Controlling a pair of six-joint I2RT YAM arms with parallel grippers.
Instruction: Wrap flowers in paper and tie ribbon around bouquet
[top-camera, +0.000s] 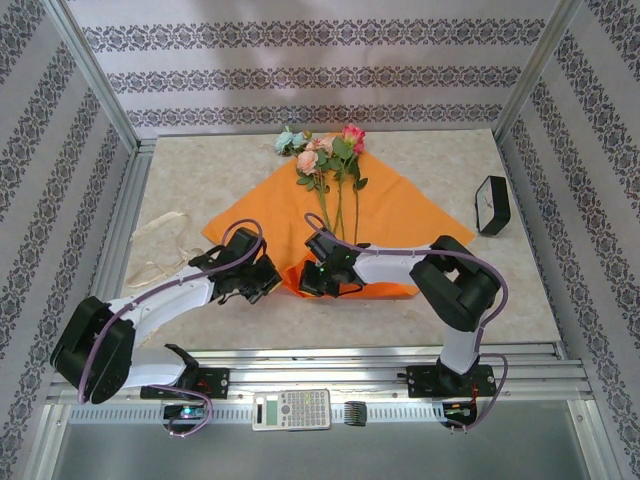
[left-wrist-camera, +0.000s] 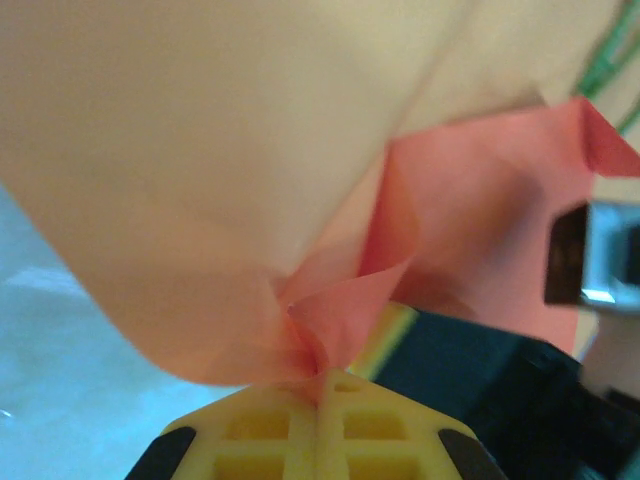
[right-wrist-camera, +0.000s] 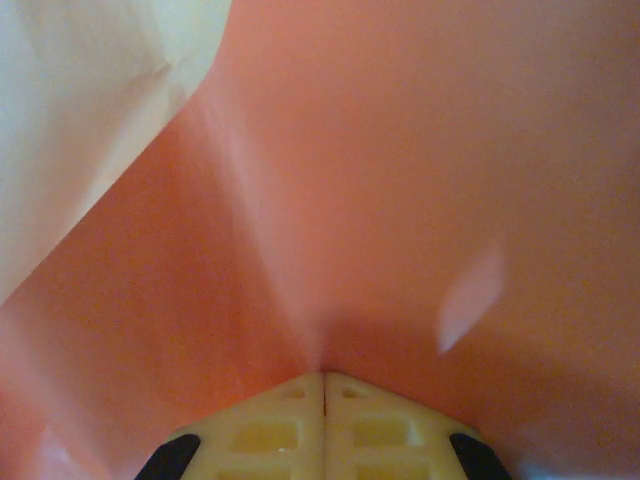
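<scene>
The left gripper (left-wrist-camera: 320, 392) pinches the near edge of the big, thin, bright orange paper sheet (top-camera: 400, 215), jaws tight on it. Just beside, the right gripper (right-wrist-camera: 323, 388) pinches it too. A floppy beige ribbon (top-camera: 155, 232) lies left of the paper. Thin green-stemmed fake flowers (top-camera: 318, 150) lie on the paper's middle, blooms past its far corner.

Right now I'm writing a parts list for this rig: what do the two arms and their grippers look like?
Both the left arm and right arm have white links, black joints and a lilac cable looped alongside. The left gripper and right gripper have pale yellow fingers with a grid, black at the sides.
</scene>
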